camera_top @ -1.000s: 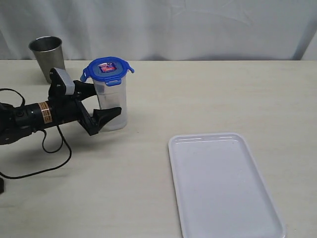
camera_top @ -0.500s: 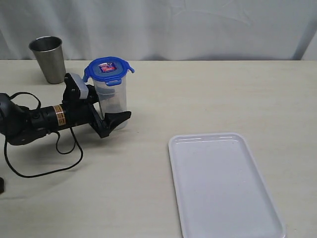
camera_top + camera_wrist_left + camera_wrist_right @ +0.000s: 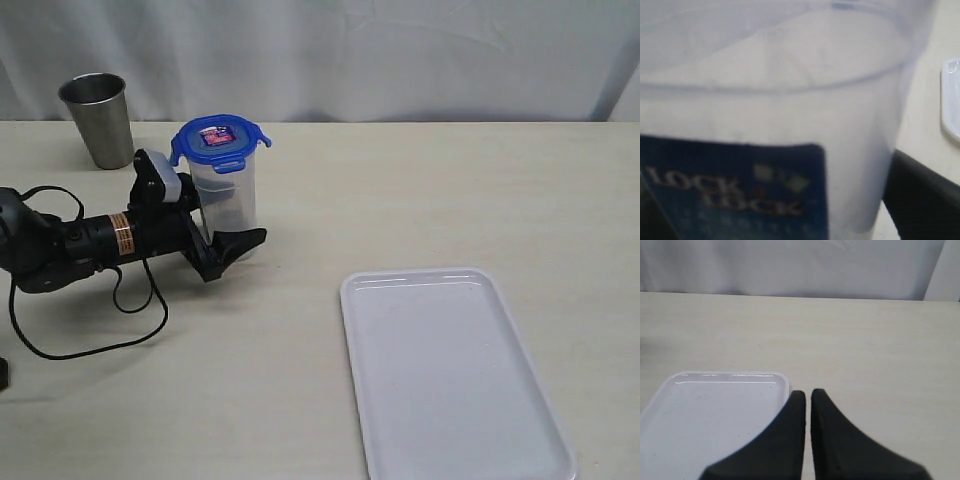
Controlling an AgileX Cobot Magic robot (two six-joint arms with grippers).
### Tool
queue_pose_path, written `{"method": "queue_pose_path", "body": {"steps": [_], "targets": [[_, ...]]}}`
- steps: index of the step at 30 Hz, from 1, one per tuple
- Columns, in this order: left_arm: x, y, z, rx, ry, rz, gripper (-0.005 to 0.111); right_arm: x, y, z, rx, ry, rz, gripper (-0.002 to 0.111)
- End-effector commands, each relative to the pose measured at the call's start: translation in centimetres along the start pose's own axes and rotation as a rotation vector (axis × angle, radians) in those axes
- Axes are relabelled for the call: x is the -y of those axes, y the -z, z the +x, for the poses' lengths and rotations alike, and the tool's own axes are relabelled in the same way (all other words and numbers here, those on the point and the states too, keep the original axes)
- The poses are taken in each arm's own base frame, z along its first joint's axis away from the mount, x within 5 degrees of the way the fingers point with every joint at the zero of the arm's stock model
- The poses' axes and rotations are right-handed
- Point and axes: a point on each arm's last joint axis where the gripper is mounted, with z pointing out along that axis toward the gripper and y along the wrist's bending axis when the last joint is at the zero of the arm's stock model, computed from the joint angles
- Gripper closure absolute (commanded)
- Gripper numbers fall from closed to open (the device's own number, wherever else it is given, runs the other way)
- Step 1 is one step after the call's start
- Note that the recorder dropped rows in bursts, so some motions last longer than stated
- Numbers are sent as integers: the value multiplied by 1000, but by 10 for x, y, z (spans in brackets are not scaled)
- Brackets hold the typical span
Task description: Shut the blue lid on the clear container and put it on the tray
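Exterior view: the container [image 3: 226, 205] stands upright on the table [image 3: 420, 190], in the 10 o'clock sector of the scene. The lid [image 3: 218, 138] sits on its rim, with a red-and-white label facing up. The flaps at the lid edges project outward; whether they are latched cannot be determined. The cup [image 3: 98, 118] stands upright at 10 o'clock from the container, apart from it. The tray [image 3: 450, 370] lies flat in the 5 o'clock sector, at 4 o'clock from the container and well apart from it.

The left arm lies low and reaches in from 9 o'clock. The left gripper [image 3: 238, 218] straddles the lower half of the container, one finger on each side. The near finger [image 3: 238, 245] lies against the base; the far finger is mostly hidden behind the wall. A black cable [image 3: 95, 340] loops on the table beneath the arm.

Left wrist view: the container wall [image 3: 790, 100] fills the frame, with a blue label [image 3: 735, 195] reading "LOCK LOCK". One black finger [image 3: 925, 200] shows just beside the wall. Whether the pads press the wall cannot be determined.

Right wrist view: the right gripper [image 3: 807, 392] holds nothing; its fingers are almost together, with only a thin slit between them. It hangs above the table beside a tray corner [image 3: 715, 410].
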Motion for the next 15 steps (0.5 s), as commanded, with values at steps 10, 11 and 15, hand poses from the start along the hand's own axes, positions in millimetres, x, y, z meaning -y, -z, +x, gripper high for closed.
{"method": "queue_pose_path", "body": {"steps": [10,11,15], "targets": [[0,-1,0,-4,-3,2,85,0,0,0,8,6,0,104],[0,-1,0,-4,-1,2,95,0,0,0,8,6,0,104],[-3,-1,-1,11,129,-19,107,0,0,0,8,6,0,104]]}}
